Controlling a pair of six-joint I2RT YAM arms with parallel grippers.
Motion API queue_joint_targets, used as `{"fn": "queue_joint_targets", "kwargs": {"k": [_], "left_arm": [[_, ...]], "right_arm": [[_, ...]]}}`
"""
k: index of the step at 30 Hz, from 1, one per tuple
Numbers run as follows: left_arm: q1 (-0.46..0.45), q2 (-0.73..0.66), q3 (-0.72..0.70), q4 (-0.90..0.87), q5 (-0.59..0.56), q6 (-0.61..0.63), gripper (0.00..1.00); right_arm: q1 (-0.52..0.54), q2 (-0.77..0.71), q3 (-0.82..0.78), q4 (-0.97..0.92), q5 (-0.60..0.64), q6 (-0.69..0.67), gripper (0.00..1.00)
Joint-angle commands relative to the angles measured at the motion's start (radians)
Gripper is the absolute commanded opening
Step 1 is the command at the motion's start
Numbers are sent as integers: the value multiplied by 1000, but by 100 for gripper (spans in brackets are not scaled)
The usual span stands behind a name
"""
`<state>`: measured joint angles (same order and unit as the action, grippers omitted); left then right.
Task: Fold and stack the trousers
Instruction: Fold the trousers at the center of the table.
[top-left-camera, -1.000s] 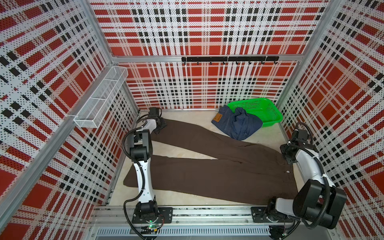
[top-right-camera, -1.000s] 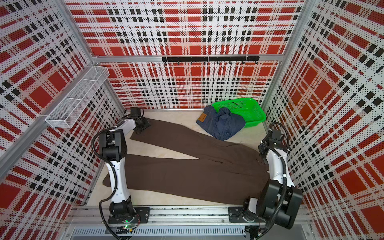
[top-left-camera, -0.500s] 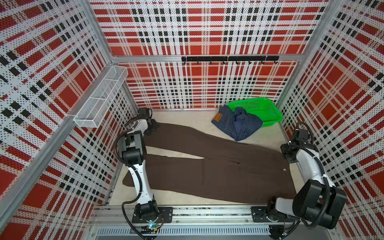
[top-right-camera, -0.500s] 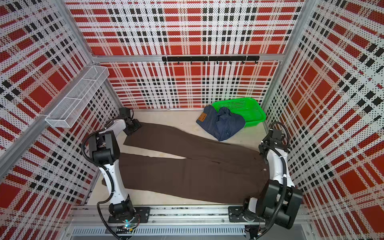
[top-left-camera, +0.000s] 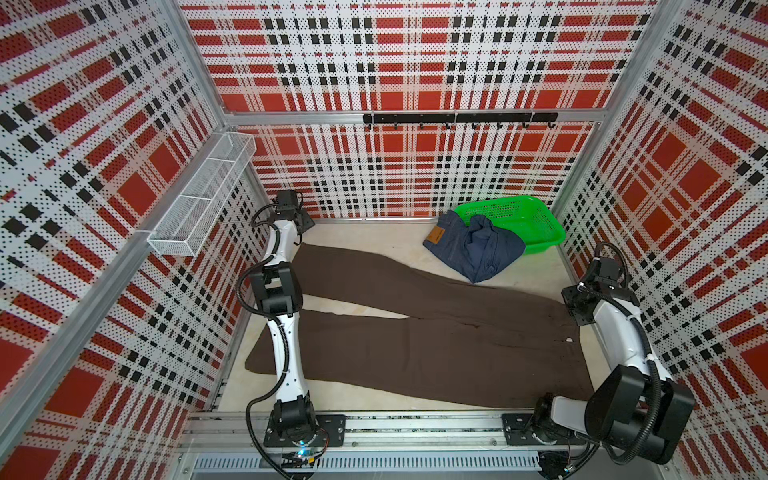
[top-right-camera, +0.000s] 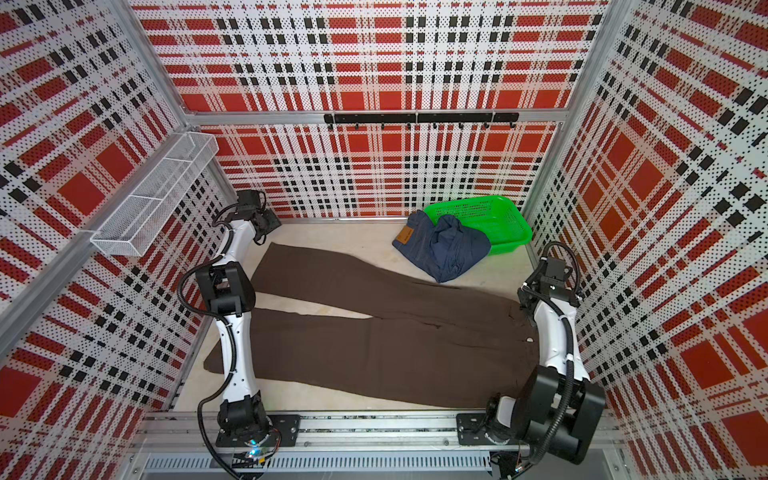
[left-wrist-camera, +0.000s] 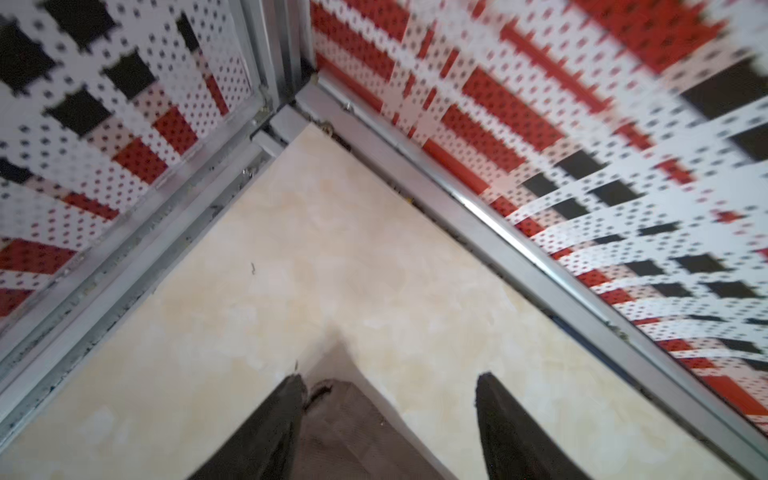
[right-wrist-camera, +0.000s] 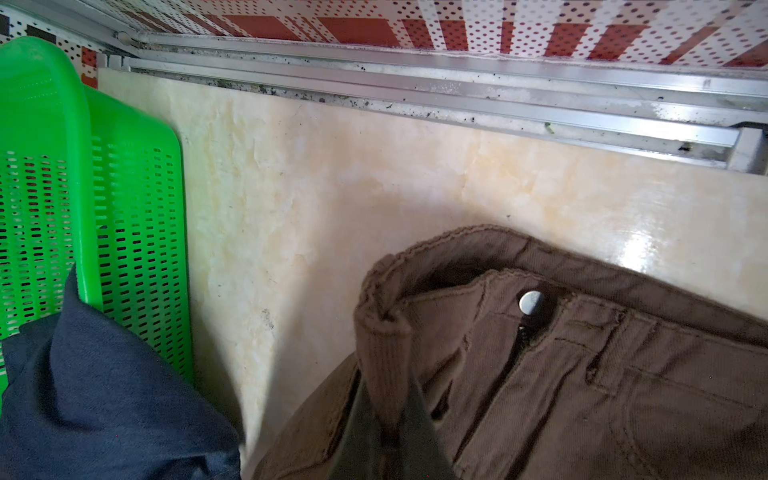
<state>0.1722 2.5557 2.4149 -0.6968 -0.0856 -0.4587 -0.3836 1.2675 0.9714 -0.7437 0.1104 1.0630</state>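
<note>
Plainly, at the far left corner of the bench (top-left-camera: 374, 241) the left gripper (left-wrist-camera: 388, 378) is hovering low with its jaws standing wide and clamping nothing. The hem corner of the brown trousers (top-left-camera: 415, 340) is lying flat on the bench below its fingers (left-wrist-camera: 266, 424), touching neither of them. The hem is resting free, so that leg is probably being left stretched out toward the corner. In both top views the trousers are spreading across most of the bench. Their two legs are opening in a narrow V toward the left edge, and the left arm is reaching across above the near leg. That is likely a flattening layout, since no fold is showing yet. Further right, the jeans (top-left-camera: 473, 249) are sitting in a crumpled heap near the far right corner with the tan patch (top-left-camera: 435, 237) facing up. They are half draping over the rim of the green basket (top-left-camera: 528, 216), apparently waiting their turn. Whether their lowest tip is touching the far brown leg, I cannot tell. At the right edge the right gripper (right-wrist-camera: 388, 415) is pinching a raised fold of the brown waistband, just beside the metal button (right-wrist-camera: 531, 302). It seems to be anchoring the waist so the cloth is lying taut.
</note>
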Motion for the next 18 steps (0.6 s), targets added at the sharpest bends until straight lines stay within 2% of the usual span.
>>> {"fn": "queue_joint_targets", "kwargs": {"k": [1, 6, 10, 18], "left_arm": [[-8, 0, 31, -18, -29, 14, 70], [-34, -50, -80, -27, -19, -42, 71], [-74, -98, -189, 36, -46, -89, 73], [-67, 7, -55, 16, -89, -179, 70]], "right_arm": [[-10, -27, 23, 5, -4, -4, 0], [-10, -25, -16, 35, -27, 0, 0], [-9, -11, -28, 50, -41, 1, 0], [-9, -9, -33, 58, -47, -10, 0]]}}
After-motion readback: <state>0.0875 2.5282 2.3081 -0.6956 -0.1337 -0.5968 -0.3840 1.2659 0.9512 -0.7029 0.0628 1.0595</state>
